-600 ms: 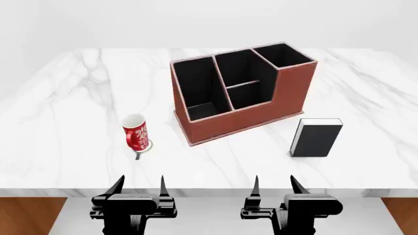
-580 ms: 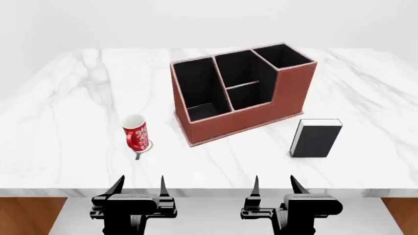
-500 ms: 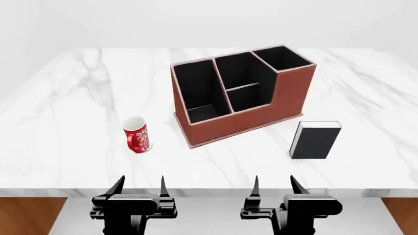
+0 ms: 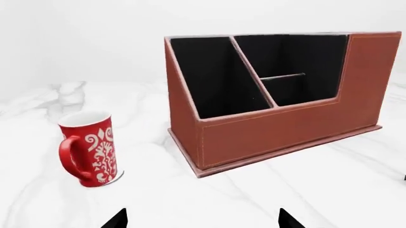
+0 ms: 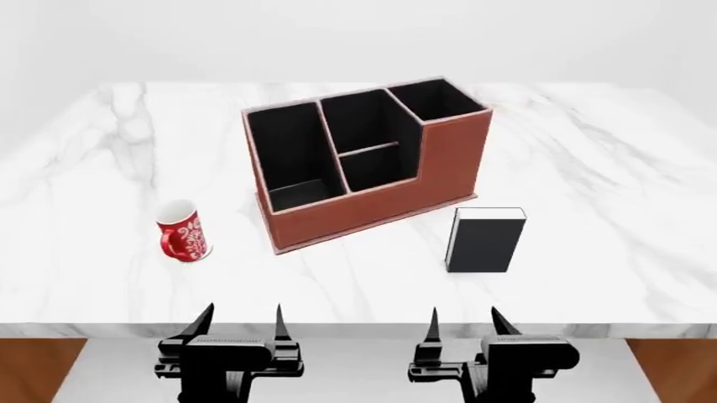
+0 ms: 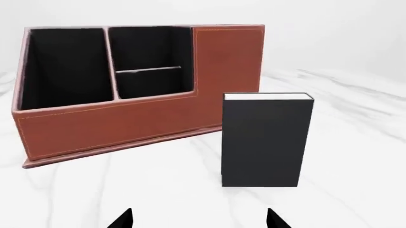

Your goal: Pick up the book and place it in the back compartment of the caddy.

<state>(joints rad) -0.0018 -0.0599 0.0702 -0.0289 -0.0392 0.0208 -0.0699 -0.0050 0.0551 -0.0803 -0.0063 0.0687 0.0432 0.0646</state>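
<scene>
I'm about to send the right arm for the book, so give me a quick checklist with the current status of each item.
1. Book standing upright, free of the caddy: ok.
2. Right gripper open, nothing in it: ok.
3. Book straight ahead of the right gripper in the right wrist view: not yet, it is off to the right.
4. Left gripper open and off to the side, by the mug: ok.
5. Path over the table to the book free of objects: ok.
6. Back compartment has room for the book: cannot tell.
</scene>
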